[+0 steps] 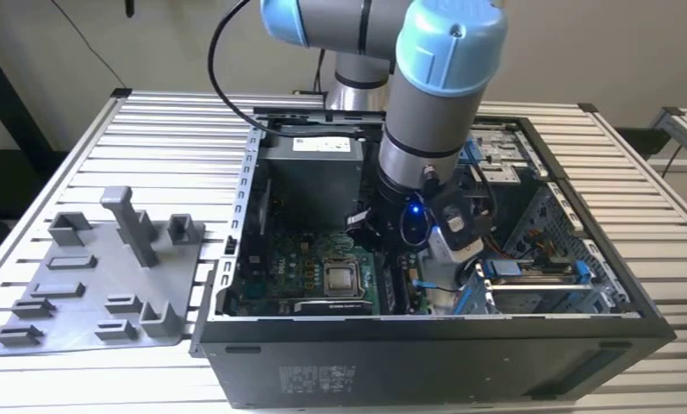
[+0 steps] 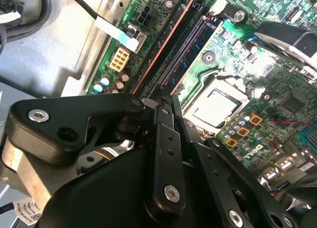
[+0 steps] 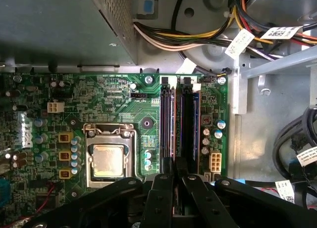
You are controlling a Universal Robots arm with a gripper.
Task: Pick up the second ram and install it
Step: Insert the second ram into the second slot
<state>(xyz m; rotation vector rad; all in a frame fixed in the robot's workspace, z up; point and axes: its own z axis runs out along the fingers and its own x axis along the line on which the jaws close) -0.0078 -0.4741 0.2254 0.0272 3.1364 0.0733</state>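
Observation:
The second ram (image 3: 184, 119) is a thin dark stick standing on edge along the memory slots of the green motherboard (image 3: 99, 99), next to another slot (image 3: 167, 119) with a stick in it. In the second wrist view the ram (image 2: 190, 54) runs straight up to my fingertips. My gripper (image 3: 176, 166) is low inside the open computer case, and its black fingers (image 2: 163, 134) are closed together on the near end of the stick. I cannot tell whether the ram sits fully down in its slot. In the exterior view the arm's wrist (image 1: 418, 216) reaches down into the case (image 1: 435, 332).
The processor socket (image 3: 109, 158) lies beside the slots. The grey power-supply box (image 1: 309, 164) and bundled cables (image 3: 198, 34) crowd the far end. Drive bays and blue latches (image 1: 527, 276) fill the exterior view's right. A grey plastic tray (image 1: 102, 285) with upright posts lies outside the case.

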